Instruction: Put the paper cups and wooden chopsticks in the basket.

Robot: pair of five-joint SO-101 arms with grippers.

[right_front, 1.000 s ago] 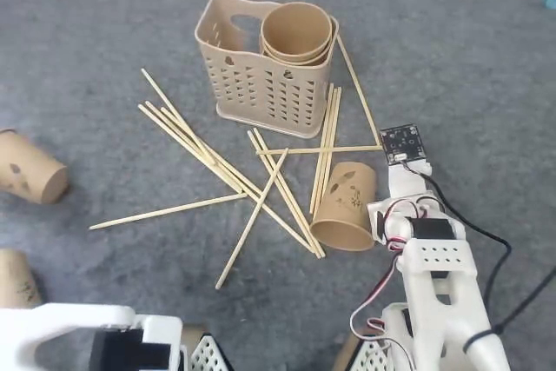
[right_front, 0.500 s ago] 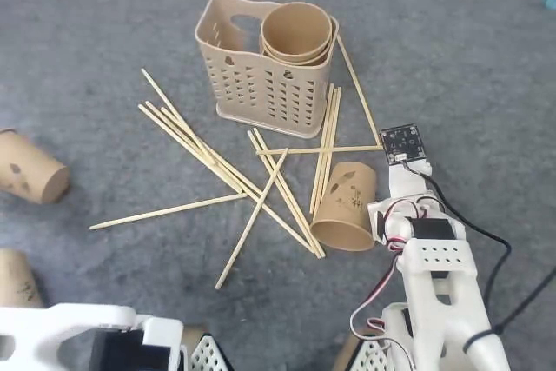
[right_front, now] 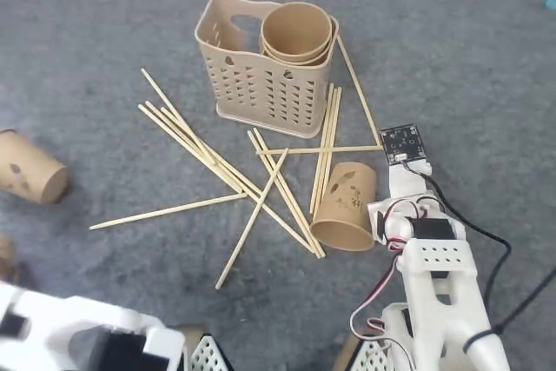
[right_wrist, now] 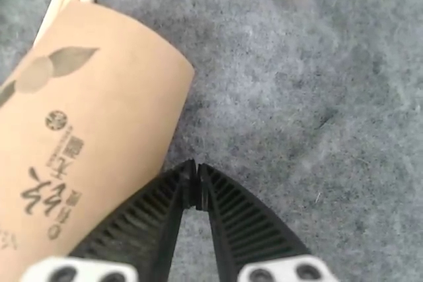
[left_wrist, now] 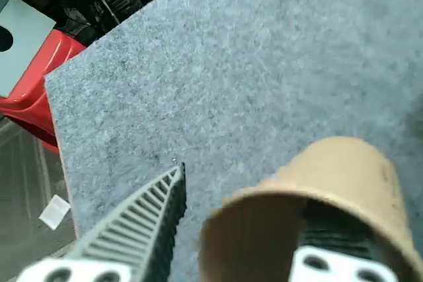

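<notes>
Sprawling chopsticks [right_front: 201, 147] beside basket [right_front: 261, 93], paper cup [right_front: 347, 206] beside right gripper [right_wrist: 197, 186]

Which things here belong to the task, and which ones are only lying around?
For the job: basket, stacked cups inside it, scattered chopsticks, tipped cup beside them, tipped cup far left.
Just lying about: grey mat, red object, white scrap.
</notes>
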